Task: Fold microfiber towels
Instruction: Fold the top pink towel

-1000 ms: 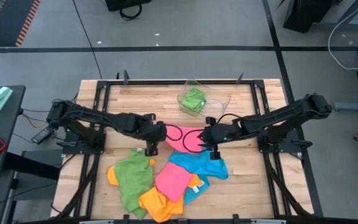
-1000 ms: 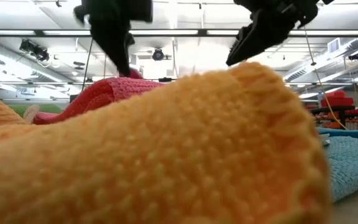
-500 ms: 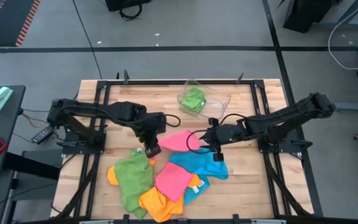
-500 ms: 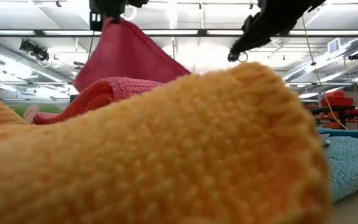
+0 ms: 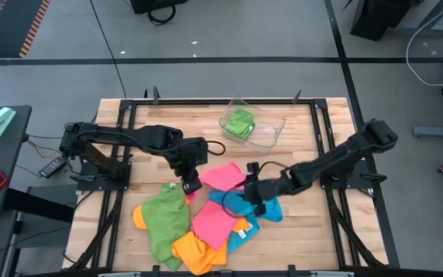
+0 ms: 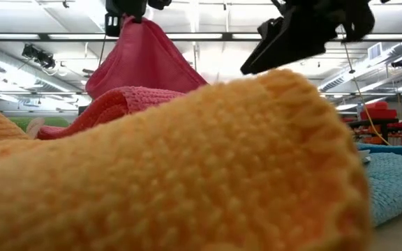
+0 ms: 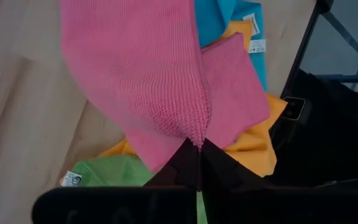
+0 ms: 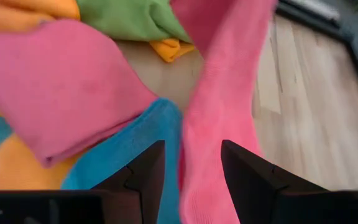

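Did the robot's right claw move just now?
Yes. The right gripper slid away from the clear tray, toward the towel pile at the table's near edge.

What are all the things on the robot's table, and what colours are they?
Lifted pink towel: one, pink, held up mid-table by a corner.
Flat pink towel: one, pink, on the pile at the front.
Blue towel: one, sky blue, right side of the pile.
Green towel: one, green, left side of the pile.
Orange towels: count unclear, orange, under the pile.
Clear tray: one, see-through, back of table, with a folded green towel inside.
Table: one, light wood.
Left gripper: jaws shut on the lifted pink towel.
Right gripper: jaws part open and empty, clear of the lifted pink towel.
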### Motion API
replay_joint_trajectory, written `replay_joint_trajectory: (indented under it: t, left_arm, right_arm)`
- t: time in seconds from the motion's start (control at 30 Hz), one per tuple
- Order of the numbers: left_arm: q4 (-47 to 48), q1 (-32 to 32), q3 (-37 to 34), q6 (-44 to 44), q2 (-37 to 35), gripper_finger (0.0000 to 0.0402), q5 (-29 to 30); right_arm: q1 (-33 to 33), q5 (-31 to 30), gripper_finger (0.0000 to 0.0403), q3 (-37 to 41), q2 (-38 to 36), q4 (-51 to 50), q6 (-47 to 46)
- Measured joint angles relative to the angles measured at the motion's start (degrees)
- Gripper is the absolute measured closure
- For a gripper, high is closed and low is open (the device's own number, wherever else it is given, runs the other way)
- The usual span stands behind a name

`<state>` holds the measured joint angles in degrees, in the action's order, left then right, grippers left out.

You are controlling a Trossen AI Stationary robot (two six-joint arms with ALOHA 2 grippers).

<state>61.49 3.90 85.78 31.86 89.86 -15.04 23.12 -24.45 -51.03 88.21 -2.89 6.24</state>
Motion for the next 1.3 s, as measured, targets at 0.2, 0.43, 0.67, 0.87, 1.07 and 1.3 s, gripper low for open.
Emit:
replay_joint_trajectory:
  t: [0.2,0.43,0.67,0.87,1.07,1.3]
  left_arm:
    - [-0.1,0.0,0.0,-1.1,0.0,0.0391,0.2]
    - [-0.2,-0.2,0.0,-1.2,0.0,0.0382,0.4]
    - [-0.4,-0.2,0.0,-1.5,0.0,0.0393,0.4]
    - [-0.5,-0.2,0.0,-1.5,0.0,0.0377,0.4]
    - [-0.4,-0.2,0.0,-1.7,0.0,0.0391,0.4]
    - [-0.4,-0.2,0.0,-2.5,0.0,0.0375,0.5]
  right_arm:
    - [2.7,-6.1,0.0237,0.0,6.2,4.3,3.4]
    - [3.9,-10.6,0.0237,0.0,11.1,4.4,4.6]
    - [3.9,-11.0,0.0247,0.0,13.0,6.2,4.9]
    - [1.7,-11.5,0.0268,0.0,13.0,6.0,4.9]
    - [-1.2,-9.9,0.0280,0.0,13.4,5.4,5.1]
    - [-2.3,-7.9,0.0313,0.0,13.9,5.4,6.0]
